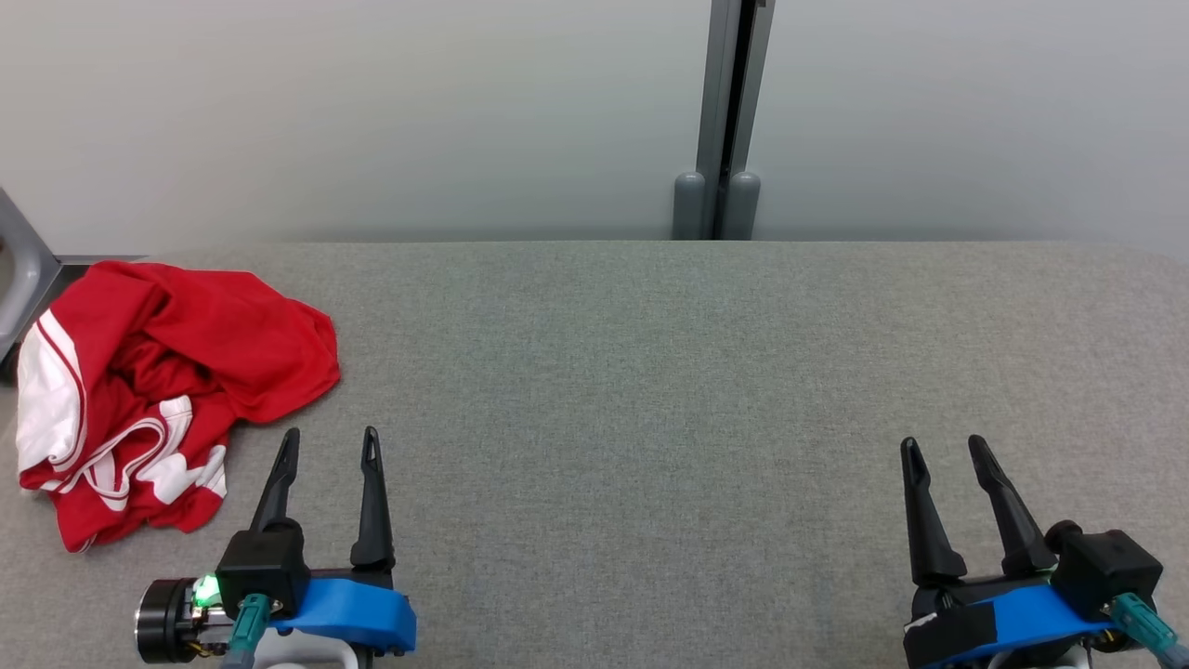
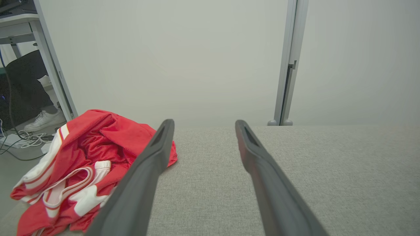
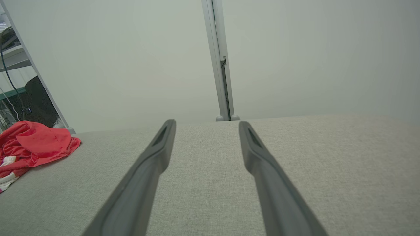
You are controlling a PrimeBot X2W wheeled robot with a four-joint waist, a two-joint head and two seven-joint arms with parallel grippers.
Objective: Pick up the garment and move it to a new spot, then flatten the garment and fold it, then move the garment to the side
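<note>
My left tool (image 1: 332, 433) is pointing forward over the grey fabric counter (image 1: 650, 372), spread wide and holding nothing. My right tool (image 1: 944, 441) is doing the same, spread and empty, well apart on the opposite side. The red and white garment (image 1: 176, 362) is lying crumpled at the counter's left edge, just beside my left tool and not touching it

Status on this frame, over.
Left gripper open, empty. Right gripper open, empty. Red garment crumpled at left end of table, untouched. No obstruction.
</note>
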